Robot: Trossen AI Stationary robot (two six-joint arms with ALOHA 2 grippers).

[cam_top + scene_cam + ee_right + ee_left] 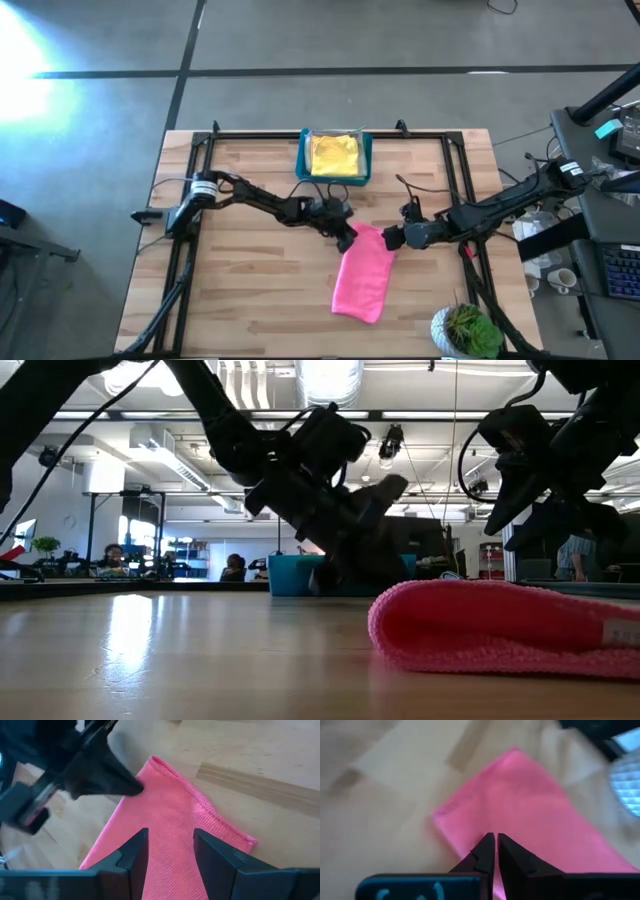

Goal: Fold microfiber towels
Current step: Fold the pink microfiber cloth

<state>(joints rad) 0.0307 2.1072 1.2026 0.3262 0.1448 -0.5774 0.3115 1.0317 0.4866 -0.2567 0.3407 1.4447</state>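
Yellow towel [334, 153] only from above

The left gripper [131, 784] is covering one corner of the pink towel [165, 825]. The towel's near end is running off the edge in both wrist views (the left one being blurred).

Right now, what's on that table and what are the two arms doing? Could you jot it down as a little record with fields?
Table: wooden top
Pink towel: folded, lying flat near the middle
Blue bin: at the far edge, a yellow towel inside
Left gripper: shut, at the pink towel's far corner; whether it pinches cloth cannot be told
Right gripper: open, over the same end of the pink towel, holding nothing
Potted plant: at the table's near right corner
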